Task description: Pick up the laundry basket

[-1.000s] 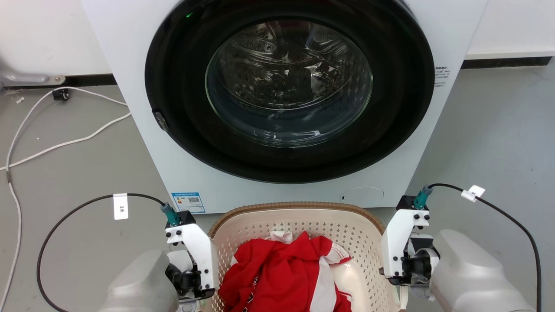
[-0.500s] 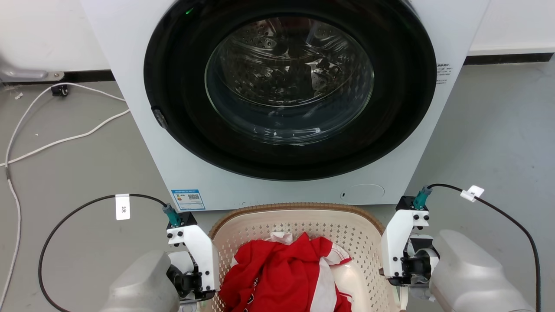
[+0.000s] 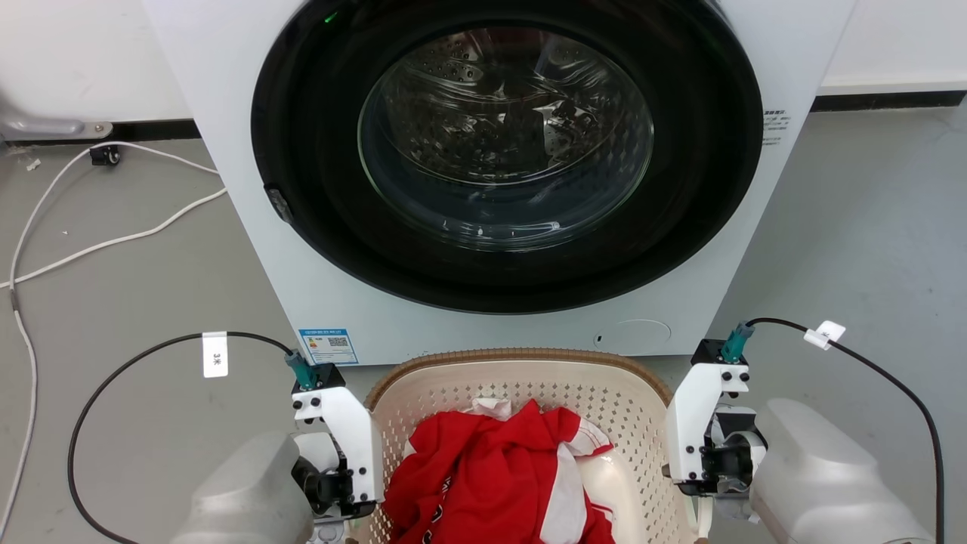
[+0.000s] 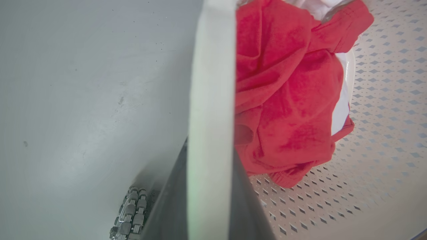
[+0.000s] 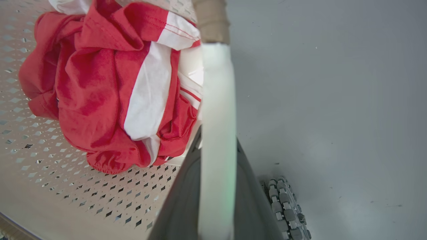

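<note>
well, the cream perforated plastic laundry basket (image 3: 521, 355) with its brown woven-look rim was at the bottom centre of the head view, just in front of the white front-loading washing machine (image 3: 219, 113), and held crumpled red and white clothing (image 3: 483, 468). the left gripper (image 4: 210, 146) had its dark fingers (image 4: 170, 206) clamped on one white side handle (image 4: 211, 83). the right gripper (image 5: 217, 140) pinched the other handle (image 5: 217, 93) likewise.

Bright, even indoor light leaves only faint, soft shadows on the grey floor (image 3: 869, 227). Pale glare streaks curve across the washing machine's glass door (image 3: 506, 136). In both wrist views the basket handle (image 4: 210, 100), nearest the lens, is a blurred band; the red cloth (image 4: 283, 100) beyond is sharper.
</note>
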